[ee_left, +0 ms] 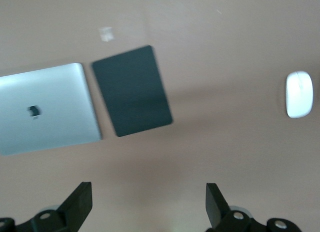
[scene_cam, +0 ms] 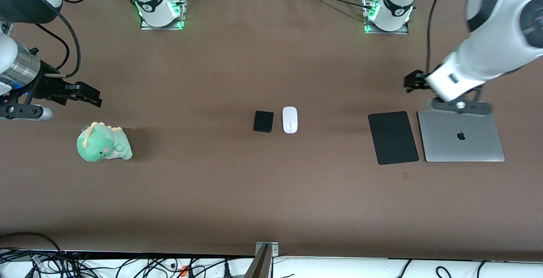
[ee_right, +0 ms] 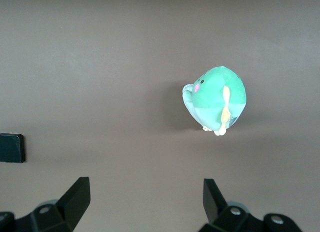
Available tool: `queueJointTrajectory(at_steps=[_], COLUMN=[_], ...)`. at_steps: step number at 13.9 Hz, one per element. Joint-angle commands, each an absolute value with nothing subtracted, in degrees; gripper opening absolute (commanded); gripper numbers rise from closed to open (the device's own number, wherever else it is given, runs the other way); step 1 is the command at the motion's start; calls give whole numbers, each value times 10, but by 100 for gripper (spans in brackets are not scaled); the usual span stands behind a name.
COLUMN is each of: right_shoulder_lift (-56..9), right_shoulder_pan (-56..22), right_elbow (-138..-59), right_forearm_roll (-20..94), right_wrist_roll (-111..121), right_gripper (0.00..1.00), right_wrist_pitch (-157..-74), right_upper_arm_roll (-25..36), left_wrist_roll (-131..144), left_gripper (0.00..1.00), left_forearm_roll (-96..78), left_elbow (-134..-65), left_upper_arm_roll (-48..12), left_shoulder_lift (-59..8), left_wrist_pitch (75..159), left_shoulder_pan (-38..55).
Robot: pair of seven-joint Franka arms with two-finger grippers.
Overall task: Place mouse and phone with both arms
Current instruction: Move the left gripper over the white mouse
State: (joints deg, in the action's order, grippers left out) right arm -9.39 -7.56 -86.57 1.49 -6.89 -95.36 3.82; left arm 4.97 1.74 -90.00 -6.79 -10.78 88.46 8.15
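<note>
Apple logo on laptop; phone lies apart from mouse. My left gripper and right gripper both spread, empty.

White mouse with grey line, black phone — silver laptop, green plush, brown table.

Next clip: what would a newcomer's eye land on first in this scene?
Probably the green dinosaur plush sitting toward the right arm's end of the table, with the open right pincer hanging nearby. At mid-table the white mouse lies beside the black phone, apart and untouched. Toward the left arm's end, a black mouse pad lies beside a closed silver laptop, with the open left pincer above them.
</note>
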Motion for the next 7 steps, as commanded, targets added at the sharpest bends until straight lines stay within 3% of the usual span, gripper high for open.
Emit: queueJointTrajectory(at_steps=[1, 7], right_shoulder_lift=[-92, -93], right_shoulder_pan=[-72, -72], right_elbow=[-862, -862], right_forearm_roll=[20, 20], right_wrist_roll=[-62, -62], right_gripper=[100, 100], right_wrist_pitch=[-951, -947], right_upper_arm_roll=[37, 37], left_wrist_roll=[47, 153], left_gripper=[100, 100], left_forearm_roll=[2, -83], left_elbow=[-880, -884], left_upper_arm_roll=[-62, -62], left_shoulder_lift=[-168, -258], left_wrist_pitch=[884, 1048], left_shoulder_pan=[126, 204])
